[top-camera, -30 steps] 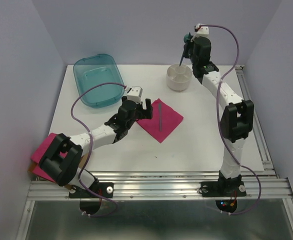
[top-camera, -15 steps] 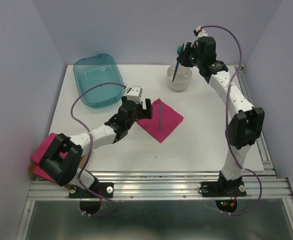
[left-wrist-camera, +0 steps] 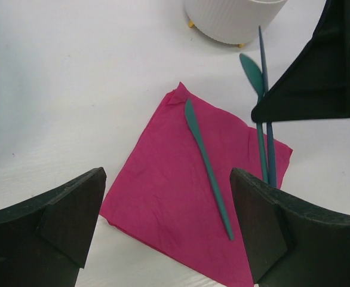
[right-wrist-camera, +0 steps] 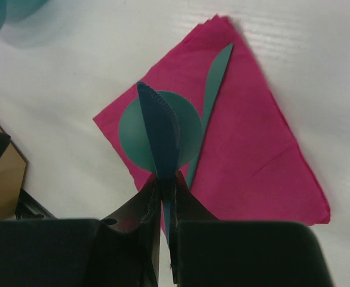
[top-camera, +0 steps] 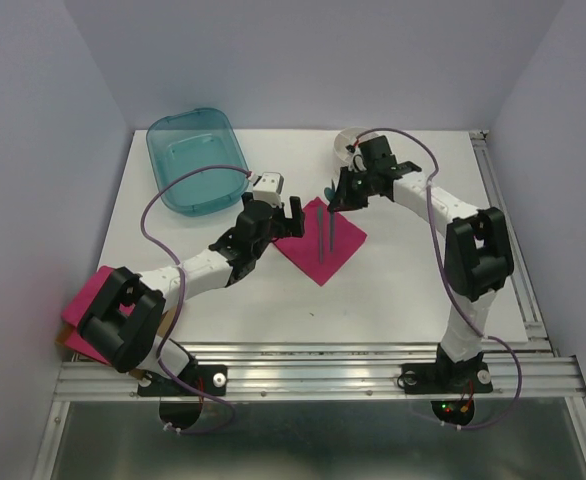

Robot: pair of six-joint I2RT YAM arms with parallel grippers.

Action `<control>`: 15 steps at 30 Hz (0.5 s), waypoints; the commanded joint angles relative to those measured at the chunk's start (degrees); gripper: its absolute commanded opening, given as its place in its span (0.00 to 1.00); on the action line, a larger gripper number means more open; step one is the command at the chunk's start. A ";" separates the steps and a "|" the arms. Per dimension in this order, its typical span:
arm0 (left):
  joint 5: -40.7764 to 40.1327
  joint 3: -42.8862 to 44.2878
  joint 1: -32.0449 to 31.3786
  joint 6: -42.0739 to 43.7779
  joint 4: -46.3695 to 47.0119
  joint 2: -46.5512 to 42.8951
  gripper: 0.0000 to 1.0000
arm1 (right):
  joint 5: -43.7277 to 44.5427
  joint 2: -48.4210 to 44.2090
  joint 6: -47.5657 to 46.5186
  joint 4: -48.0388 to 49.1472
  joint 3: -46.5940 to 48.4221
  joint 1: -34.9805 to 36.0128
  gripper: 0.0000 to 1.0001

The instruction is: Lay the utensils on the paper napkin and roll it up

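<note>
The paper napkin [top-camera: 335, 243] lies flat as a pink diamond mid-table, with one teal utensil [top-camera: 320, 232] lying along it. It also shows in the left wrist view [left-wrist-camera: 175, 197] with that utensil [left-wrist-camera: 208, 168], and in the right wrist view [right-wrist-camera: 255, 161]. My right gripper [top-camera: 341, 192] is shut on two teal utensils [right-wrist-camera: 160, 128], a spoon and a slim serrated piece, held just above the napkin's far corner. The held utensils [left-wrist-camera: 262, 113] hang handles down. My left gripper [top-camera: 279, 214] is open and empty at the napkin's left corner, jaws wide apart [left-wrist-camera: 168, 179].
A white ribbed bowl [top-camera: 345, 146] stands behind the right gripper, also in the left wrist view [left-wrist-camera: 232, 21]. A teal plastic tray [top-camera: 195, 160] sits at the back left. A pile of pink napkins [top-camera: 85, 302] lies at the front left edge.
My right arm has swung down and left from above the white bowl to over the napkin, carrying the two utensils. The left arm, napkin and lying utensil have not moved.
</note>
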 commanded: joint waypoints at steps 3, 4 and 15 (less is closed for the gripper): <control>-0.49 0.81 -0.30 0.15 1.50 -2.04 0.96 | -4.88 -1.08 2.81 3.07 -4.04 3.45 0.01; -0.41 0.81 -0.22 0.15 1.42 -1.95 0.97 | -4.79 -0.64 3.42 3.24 -4.22 3.63 0.01; -0.40 1.16 -0.22 0.32 1.24 -1.51 0.96 | -1.19 5.07 5.54 0.70 0.79 5.22 0.01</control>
